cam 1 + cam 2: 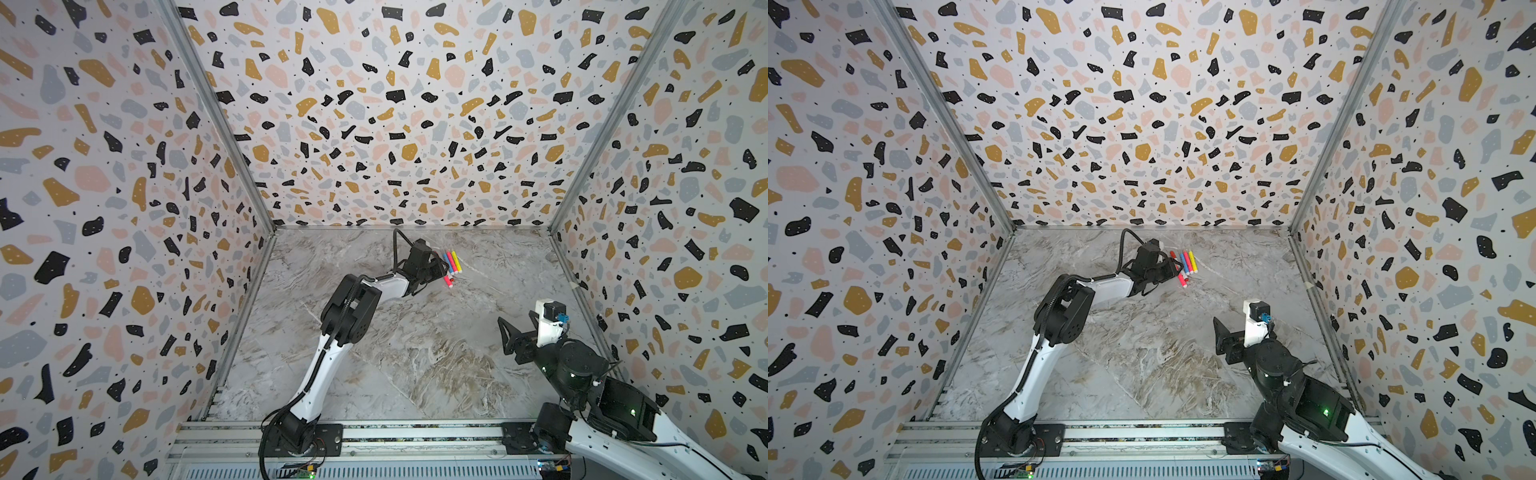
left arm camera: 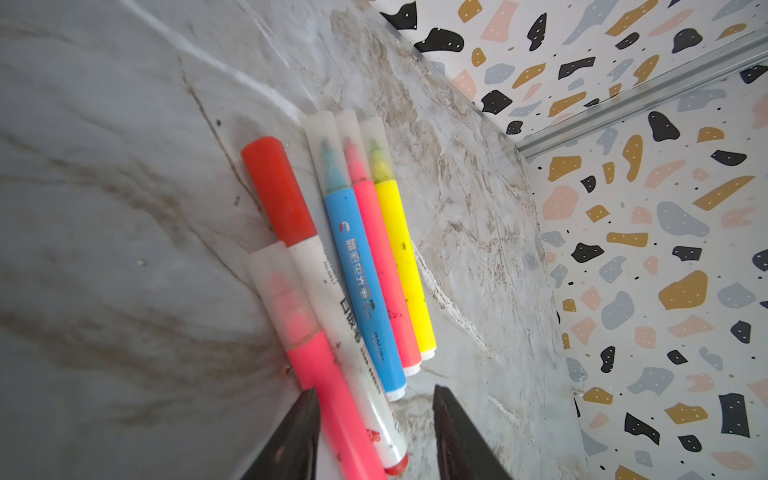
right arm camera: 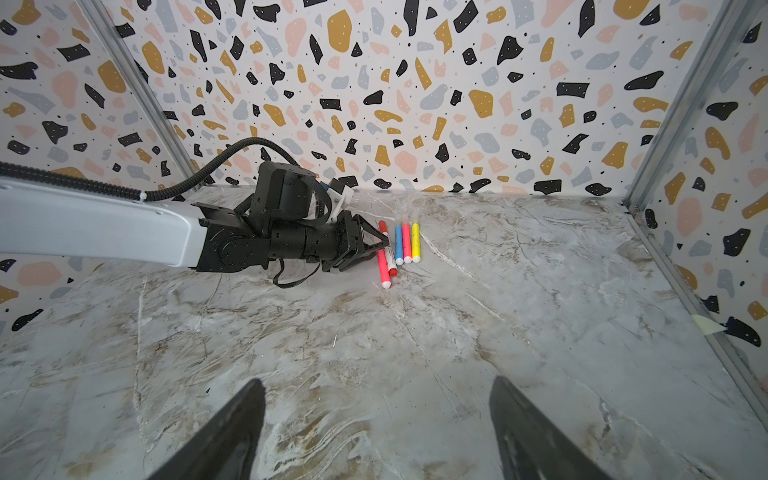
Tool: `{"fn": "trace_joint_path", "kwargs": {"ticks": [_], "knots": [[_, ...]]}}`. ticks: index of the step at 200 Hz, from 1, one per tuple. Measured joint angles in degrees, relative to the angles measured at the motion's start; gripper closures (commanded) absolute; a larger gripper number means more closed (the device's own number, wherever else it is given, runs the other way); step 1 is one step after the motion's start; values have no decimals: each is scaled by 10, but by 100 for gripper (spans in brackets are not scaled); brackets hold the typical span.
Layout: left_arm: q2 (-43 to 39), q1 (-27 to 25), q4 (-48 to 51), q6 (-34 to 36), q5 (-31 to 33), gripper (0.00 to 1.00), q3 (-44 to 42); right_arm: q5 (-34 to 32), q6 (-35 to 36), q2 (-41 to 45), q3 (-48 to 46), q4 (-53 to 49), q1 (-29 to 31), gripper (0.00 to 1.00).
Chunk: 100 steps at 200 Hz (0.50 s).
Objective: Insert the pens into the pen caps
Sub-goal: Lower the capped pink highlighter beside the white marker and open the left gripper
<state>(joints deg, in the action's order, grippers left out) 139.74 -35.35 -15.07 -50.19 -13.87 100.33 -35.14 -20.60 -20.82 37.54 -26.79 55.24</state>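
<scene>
5 pens (image 2: 361, 291) lie together by the back wall (image 1: 415, 124), capped: 1 red cap (image 2: 278, 191), 4 frosted caps (image 2: 324, 149) seen only from the left wrist. The left gripper (image 2: 374, 390) is spread astride 2 pens, perhaps touching; the right gripper (image 3: 377, 381) gapes empty.

**A:** ok so where are the pens (image 1: 451, 266) sitting?

**B:** Far middle of the tabletop (image 1: 415, 365), close to the back wall (image 1: 395, 124). The three highlighters (image 2: 382, 266) lie side by side, touching. The whiteboard marker (image 2: 316, 266) is just left of them. The fourth highlighter (image 2: 328, 382) is against the marker's left side, a bit nearer the front. The left gripper (image 2: 375, 388) is over those two, and the right gripper (image 3: 378, 379) is well apart at front right.
</scene>
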Motion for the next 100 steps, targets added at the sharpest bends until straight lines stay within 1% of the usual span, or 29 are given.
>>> {"fn": "trace_joint_path", "kwargs": {"ticks": [33,100], "knots": [[8,1,2,0,3,54,12,0,0,0,0,2,0,15],[45,4,7,0,3,54,64,0,0,0,-1,2,0,15]]}}
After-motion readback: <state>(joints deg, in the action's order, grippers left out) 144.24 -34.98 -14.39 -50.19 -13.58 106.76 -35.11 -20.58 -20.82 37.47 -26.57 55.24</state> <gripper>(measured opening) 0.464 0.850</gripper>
